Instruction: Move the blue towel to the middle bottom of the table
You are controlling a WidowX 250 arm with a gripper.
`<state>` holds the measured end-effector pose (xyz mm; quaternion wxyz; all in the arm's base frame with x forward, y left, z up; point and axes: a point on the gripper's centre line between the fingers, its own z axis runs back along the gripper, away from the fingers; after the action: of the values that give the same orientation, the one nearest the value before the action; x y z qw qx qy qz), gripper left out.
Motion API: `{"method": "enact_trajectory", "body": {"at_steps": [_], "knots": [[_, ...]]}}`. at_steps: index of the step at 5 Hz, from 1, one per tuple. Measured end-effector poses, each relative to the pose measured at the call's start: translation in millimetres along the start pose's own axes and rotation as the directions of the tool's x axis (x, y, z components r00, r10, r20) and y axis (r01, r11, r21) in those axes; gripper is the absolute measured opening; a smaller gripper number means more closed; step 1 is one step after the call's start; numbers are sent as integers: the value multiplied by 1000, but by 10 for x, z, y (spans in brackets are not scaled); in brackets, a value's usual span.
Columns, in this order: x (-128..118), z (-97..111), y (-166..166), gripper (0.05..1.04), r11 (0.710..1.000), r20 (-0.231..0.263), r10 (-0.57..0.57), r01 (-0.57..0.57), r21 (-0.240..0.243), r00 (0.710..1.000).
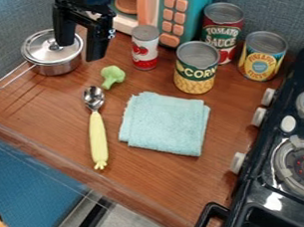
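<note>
Jaws are apart on the black gripper (80, 52), nothing between them, and it's hanging at the far left, by the lidded silver pot (51, 62). Blue towel (164, 124) is lying folded and flat around the middle of the wooden table (165, 179), a bit right of the yellow-handled spoon (98, 138) and well apart from the gripper. Green toy broccoli (113, 75) sits between the pot and the towel, more or less. Just beyond the towel there's a green-and-yellow can (195, 72), with a small red-and-white can (145, 52) to its left and two more cans farther back on the right. Black toy stove (268, 195) takes up the right side.
</note>
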<state>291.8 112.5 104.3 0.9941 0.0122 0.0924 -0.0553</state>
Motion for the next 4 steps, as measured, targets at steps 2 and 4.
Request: {"method": "enact_trajectory", "body": {"at_steps": [2, 4], "knots": [[183, -76, -181, 1001, 994, 8, -103, 103, 34, 995], [193, -20, -531, 1001, 972, 55, -227, 222, 74, 972]]}}
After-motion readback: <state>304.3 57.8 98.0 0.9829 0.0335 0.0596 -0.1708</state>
